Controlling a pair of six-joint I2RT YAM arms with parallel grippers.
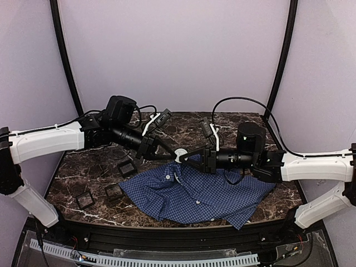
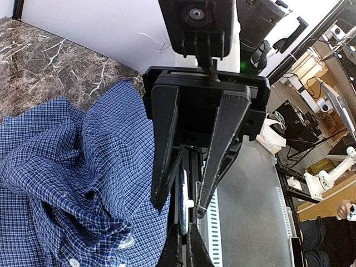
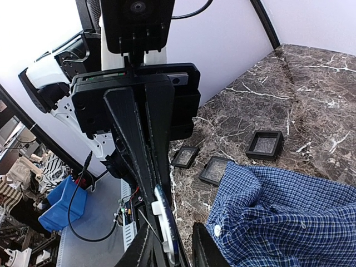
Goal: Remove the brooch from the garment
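Note:
The brooch (image 1: pixel 181 155) is a white round disc held up in the air between my two grippers, just above the collar end of the blue-and-white check shirt (image 1: pixel 206 192). My right gripper (image 3: pixel 161 208) is shut on the disc's edge (image 3: pixel 167 228); its white clasp and thin pin wire show on the back. My left gripper (image 2: pixel 179 210) is open, its fingers either side of the edge-on disc (image 2: pixel 183 194), one finger against the pin wire. The shirt lies crumpled beside the brooch (image 2: pixel 67 167) and apart from it (image 3: pixel 289 211).
Three small black square trays (image 1: pixel 127 167) (image 1: pixel 114 192) (image 1: pixel 84 199) sit on the dark marble table (image 1: pixel 100 167) left of the shirt. They also show in the right wrist view (image 3: pixel 265 143). Both arms cross low over the table's middle.

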